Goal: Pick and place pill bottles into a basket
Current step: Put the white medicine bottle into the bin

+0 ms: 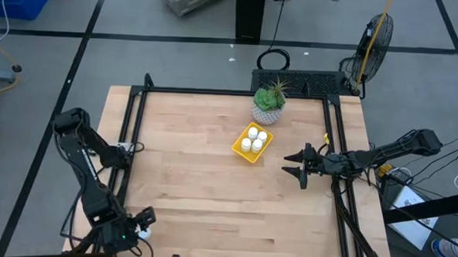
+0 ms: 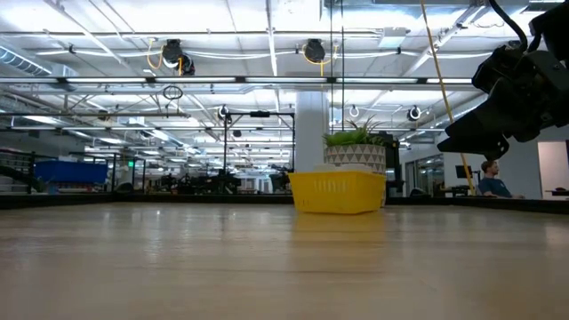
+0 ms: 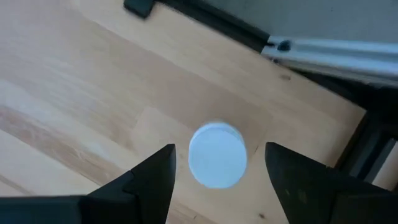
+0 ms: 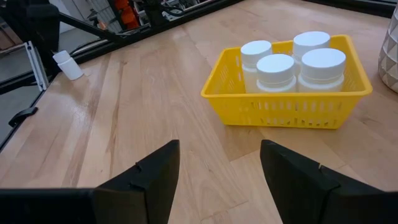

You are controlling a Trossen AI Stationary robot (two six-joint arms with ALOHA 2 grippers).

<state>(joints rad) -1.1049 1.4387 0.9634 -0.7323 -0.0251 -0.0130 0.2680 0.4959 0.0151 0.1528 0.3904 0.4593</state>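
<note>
High view, basket: the yellow basket (image 1: 252, 142) sits near the table's centre, toward one o'clock, four pill bottles (image 1: 256, 137) standing inside; the potted plant (image 1: 270, 102) is just beside it at twelve o'clock.
High view, right gripper: the right gripper (image 1: 295, 164) hovers at the basket's four o'clock, fingers spread apart and holding nothing, with bare wood between it and the basket.
High view, left gripper: the left gripper (image 1: 142, 227) is at the table's seven o'clock corner, close to the edge frame; a white bottle shows faintly beside it.
Low view: basket (image 2: 337, 192) stands in front of the plant (image 2: 356, 149); bottles are hidden behind its wall. Open tabletop fills the foreground.
Left wrist view: a single bottle (image 3: 217, 155) stands cap-up between the parted fingers (image 3: 152, 180), with gaps either side, not clamped. No writing readable on the cap.
Right wrist view: four white caps (image 4: 276, 65) in the basket (image 4: 292, 107); a further bottle (image 4: 67, 65) stands far off by the table edge. Labels are not legible.
</note>
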